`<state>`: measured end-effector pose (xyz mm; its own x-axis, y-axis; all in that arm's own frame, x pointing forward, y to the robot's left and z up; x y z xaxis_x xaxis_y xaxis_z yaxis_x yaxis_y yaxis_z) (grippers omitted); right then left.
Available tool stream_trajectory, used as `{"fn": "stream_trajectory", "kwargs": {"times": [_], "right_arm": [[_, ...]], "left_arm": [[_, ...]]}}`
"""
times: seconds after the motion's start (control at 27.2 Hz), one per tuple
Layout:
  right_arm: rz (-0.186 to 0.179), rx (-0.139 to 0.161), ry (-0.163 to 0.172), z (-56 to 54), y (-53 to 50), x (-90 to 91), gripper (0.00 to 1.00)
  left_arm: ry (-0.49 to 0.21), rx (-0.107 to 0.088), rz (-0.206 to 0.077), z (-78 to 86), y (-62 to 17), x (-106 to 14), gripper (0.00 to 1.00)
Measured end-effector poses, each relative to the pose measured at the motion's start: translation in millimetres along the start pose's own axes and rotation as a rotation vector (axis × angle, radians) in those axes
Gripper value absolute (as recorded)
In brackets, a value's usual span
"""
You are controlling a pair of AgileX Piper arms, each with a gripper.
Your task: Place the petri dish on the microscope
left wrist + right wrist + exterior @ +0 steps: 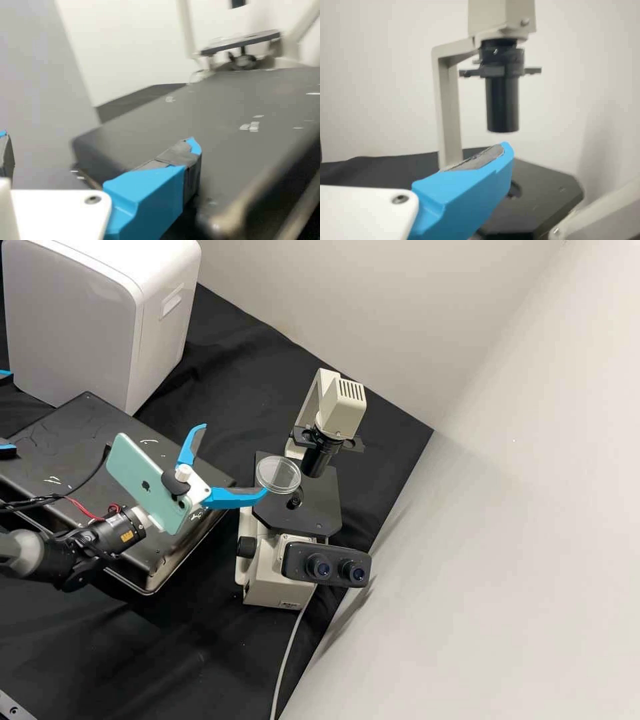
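The clear round petri dish (279, 475) lies on the black stage (313, 503) of the beige microscope (280, 573), at the stage's rear left corner beside the black condenser tube (319, 452). My right gripper (233, 460) stands wide open just left of the dish. Its lower blue finger (237, 497) reaches the dish's rim and the other finger points up and away. In the right wrist view one blue finger (470, 195) hangs over the stage (540, 195) below the condenser tube (502, 105). My left gripper (97, 141) is open at the black box's far left end.
A black metal box (60, 447) lies left of the microscope, under the right arm. A white appliance (93, 313) stands at the back left. A pale wall closes the right side close to the eyepieces (327, 565). A grey cable (287, 653) runs forward from the microscope.
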<state>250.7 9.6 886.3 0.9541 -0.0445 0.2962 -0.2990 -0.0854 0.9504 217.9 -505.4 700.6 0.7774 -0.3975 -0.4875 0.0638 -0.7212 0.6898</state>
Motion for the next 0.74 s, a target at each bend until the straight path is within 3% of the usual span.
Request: {"fn": "stream_trajectory", "kwargs": {"times": [0.07,0.11,0.18,0.44,0.74], "right_arm": [[0.020,0.016,-0.019,-2.2,-6.5,-10.5,1.00],[0.033,0.030,-0.007,-5.0,-9.5,-15.7,1.00],[0.046,0.054,0.023,-10.3,-15.3,-27.3,1.00],[-0.029,0.080,0.060,-18.6,-31.9,-48.6,1.00],[-0.086,0.114,0.061,-18.4,-42.3,-57.8,1.00]], "left_arm": [[0.107,0.036,0.026,-1.3,5.4,-1.4,1.00],[0.152,0.038,0.034,-1.7,7.3,-3.0,1.00],[0.212,0.021,0.054,-3.6,11.9,-5.4,1.00],[0.217,-0.008,0.071,-4.0,15.1,-6.4,1.00],[0.217,-0.009,0.071,-4.0,15.1,-6.4,1.00]]}}
